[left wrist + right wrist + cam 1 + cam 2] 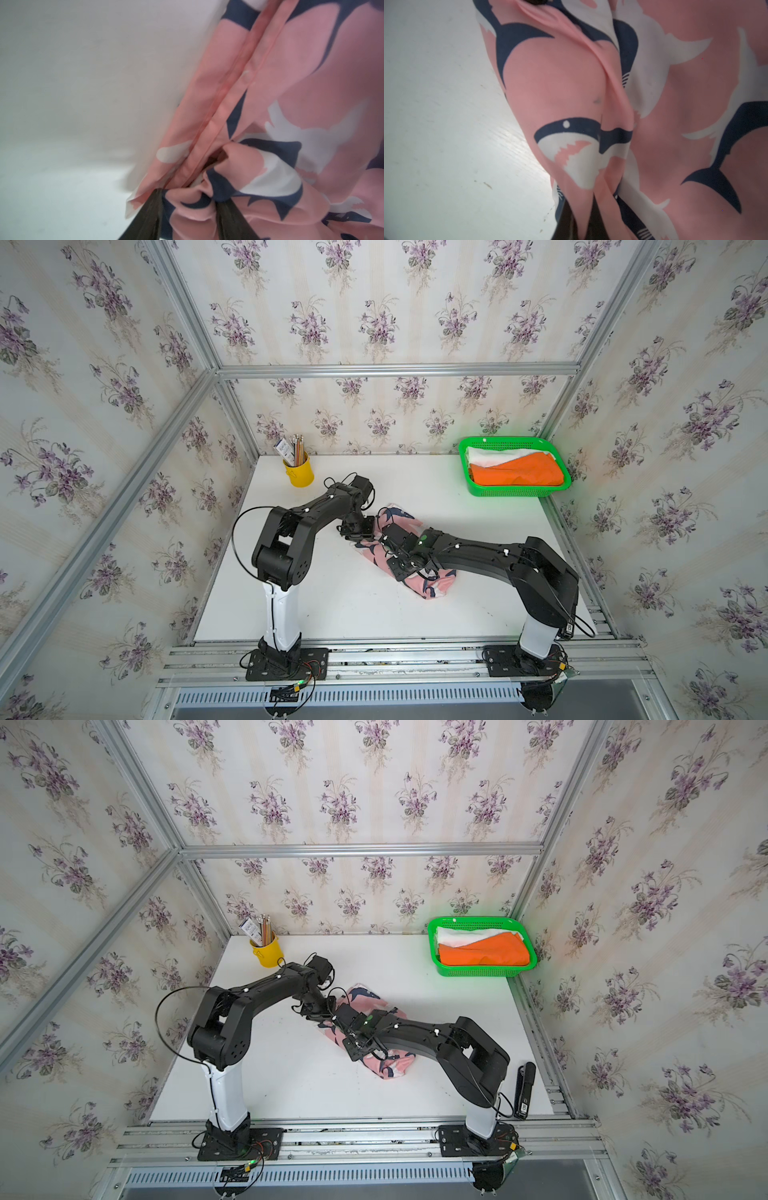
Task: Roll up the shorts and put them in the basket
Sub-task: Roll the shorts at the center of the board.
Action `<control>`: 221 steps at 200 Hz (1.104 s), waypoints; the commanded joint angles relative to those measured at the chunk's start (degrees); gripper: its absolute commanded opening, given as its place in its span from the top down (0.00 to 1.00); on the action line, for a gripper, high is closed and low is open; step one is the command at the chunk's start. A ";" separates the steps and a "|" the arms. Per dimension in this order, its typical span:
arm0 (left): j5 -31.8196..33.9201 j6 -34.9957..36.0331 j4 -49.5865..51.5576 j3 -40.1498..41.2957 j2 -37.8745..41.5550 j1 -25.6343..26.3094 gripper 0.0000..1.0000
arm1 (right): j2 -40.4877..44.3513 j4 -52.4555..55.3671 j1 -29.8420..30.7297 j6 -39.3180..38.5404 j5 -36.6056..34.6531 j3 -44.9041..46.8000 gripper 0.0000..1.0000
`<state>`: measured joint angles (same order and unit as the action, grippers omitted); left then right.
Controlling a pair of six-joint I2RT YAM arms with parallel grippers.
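While both arms are down on the pink shorts (432, 585) (390, 1065), the green basket (515, 490) (484, 971) holds the other two pairs.

Basket contents: orange shorts (515, 472) (484, 955) on top, loosely folded flat and covering most of the inside. White shorts (494, 454) (461, 934) sit under them, showing only along the basket's far side. Neither pair is rolled.

Pink shorts, navy-and-white shark print: outside the basket on the white table (332, 605), well apart from it, to its left and nearer the arm bases. They lie as a long bunched bundle at a slant.

Left gripper (188, 218) (359, 533): at the bundle end farthest left of the basket. Jaws partway apart, with a wad of hem and cloth lying loose between the two dark fingers (145, 218).

Right gripper (581, 224): mid-bundle. Jaws closed right down, and the wrist view shows a thin pink fold running between the dark fingers (566, 220). Both top views hide the tips under the wrist.

Second container: yellow cup (299, 475) (266, 955), well left of the basket along the same back wall. It holds pencils (298, 445) and a small white packet (282, 448).

Black stapler-like tool (524, 1090) lies on the table, well apart from the basket on the arm-base side.
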<state>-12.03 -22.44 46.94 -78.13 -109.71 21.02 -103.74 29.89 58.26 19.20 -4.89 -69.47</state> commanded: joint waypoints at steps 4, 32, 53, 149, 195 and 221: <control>3.26 -0.89 2.19 5.36 7.99 -2.13 0.52 | 0.12 -2.02 1.40 -4.02 5.71 0.56 1.00; 4.31 -1.30 4.89 5.61 15.04 -3.09 0.49 | 2.35 -4.66 2.44 -8.17 9.55 6.37 1.00; -1.08 -0.70 5.77 2.07 13.69 -1.67 0.52 | 5.41 -7.84 2.82 -11.16 11.93 11.48 1.00; -13.95 -3.38 -3.48 -3.99 -9.83 5.31 0.57 | 8.45 -8.54 3.52 -15.33 17.87 13.65 1.00; -9.20 -2.46 -3.05 -3.63 -14.07 5.09 0.60 | 12.43 -10.34 3.53 -13.03 36.38 15.06 1.00; -9.08 -2.09 -3.06 -3.72 -14.60 5.09 0.60 | 11.12 -12.24 2.82 -11.99 41.95 15.77 1.00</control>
<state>-30.48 -25.87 45.39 -83.31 -121.32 25.80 -91.64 18.85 61.49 5.89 25.06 -54.28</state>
